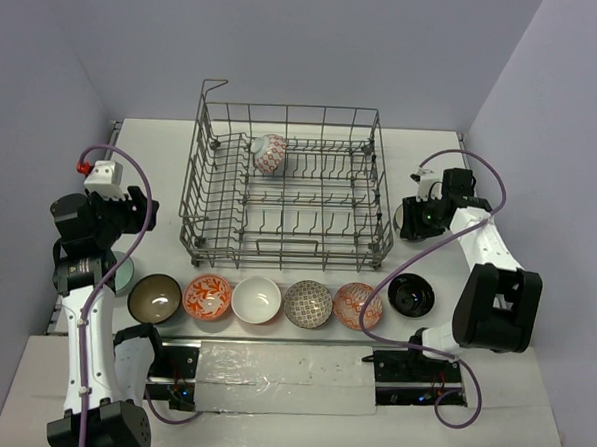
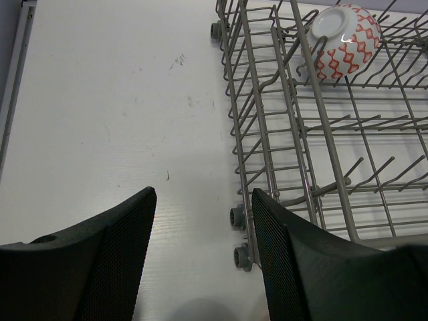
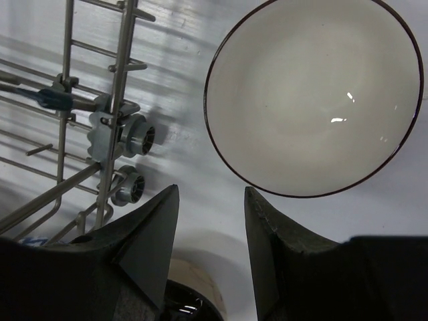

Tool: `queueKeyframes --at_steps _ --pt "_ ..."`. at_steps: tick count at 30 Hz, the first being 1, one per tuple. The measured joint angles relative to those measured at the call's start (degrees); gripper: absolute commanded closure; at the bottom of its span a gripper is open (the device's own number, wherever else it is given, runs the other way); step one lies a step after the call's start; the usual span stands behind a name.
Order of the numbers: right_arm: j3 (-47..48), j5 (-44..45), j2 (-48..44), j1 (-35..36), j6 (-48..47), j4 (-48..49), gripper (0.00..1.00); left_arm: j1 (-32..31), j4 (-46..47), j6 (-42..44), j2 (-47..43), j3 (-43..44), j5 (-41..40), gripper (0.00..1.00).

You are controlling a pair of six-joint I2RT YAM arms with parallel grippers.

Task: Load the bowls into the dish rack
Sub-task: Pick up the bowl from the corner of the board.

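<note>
Top view:
- The large grey wire dish rack (image 1: 193, 178) stands between the two pincers and ahead of them.
- The left pincer (image 1: 129, 213) is just off the rack's left wall, the right pincer (image 1: 411, 215) just off its right wall.
- One white ceramic bowl with red pattern (image 1: 270, 154) is already propped in the far row.
- A row of small round ceramic bowls (image 1: 307, 303) waits on the table behind both pincers, near the arm bases.

Left wrist:
- The jaws are spread and hold nothing; bare white table (image 2: 100, 100) shows between them.
- The rack's wheeled corner is close beside the right finger.
- The loaded bowl sits far ahead to the right, tilted on the tines.

Right wrist:
- The jaws are spread and empty.
- A pale cream glazed bowl with dark rim (image 3: 314, 100) sits upright on the table, ahead and to the right of the fingertips and not touching them.
- The rack's wheels are ahead to the left.
- Something dark and glossy lies below the gap; I cannot tell what.

Judgement:
- The likely step is the right pincer picking up the cream bowl.
- Shift the pincer ahead and to the right until the rim lies between the jaws, one finger inside and one outside.
- Pinch firmly, since the glaze looks slippery.
- Lift above the rack wall before swinging in, then stand the bowl on edge between tines.
</note>
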Motion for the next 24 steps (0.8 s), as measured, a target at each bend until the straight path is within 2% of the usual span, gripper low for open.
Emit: queueKeyframes --at_steps 20,24 --pt "0.00 6.51 3.80 1.40 0.92 3.30 0.48 0.00 0.00 0.04 0.02 -0.02 0.00 0.35" --pt "0.00 7.41 4.42 2.19 0.94 3.78 0.52 0.02 0.00 0.04 0.02 -0.02 0.00 0.35"
